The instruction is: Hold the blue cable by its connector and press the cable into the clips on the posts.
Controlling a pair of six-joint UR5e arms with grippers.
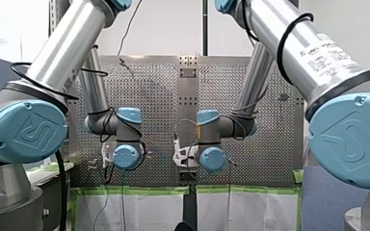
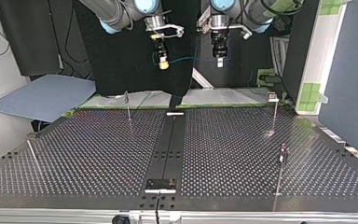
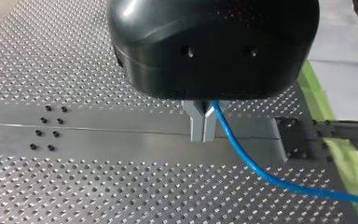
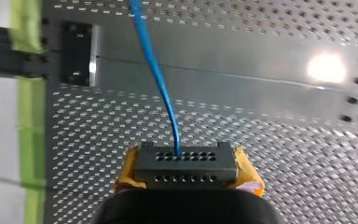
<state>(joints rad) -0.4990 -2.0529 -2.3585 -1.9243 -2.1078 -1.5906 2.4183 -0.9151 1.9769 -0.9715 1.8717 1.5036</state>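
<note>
My right claw [image 4: 188, 173] is clamping the connector [image 4: 186, 161] and my left claw [image 3: 203, 125] is pinching the blue cable [image 3: 244, 161], its housing [image 3: 214, 46] hiding the contact point.

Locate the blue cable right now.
In the top view the blue cable hangs between my right end effector and my left end effector, above the perforated table.

Both arms [image 1: 67, 48] are made of silver tubes joined by logo-stamped light-blue caps [image 1: 26, 130] and looped with black cables [image 1: 280, 48]. The left end effector [image 3: 204, 133] is cased in glossy black; the right end effector [image 4: 187, 171] is padded in yellow.
</note>
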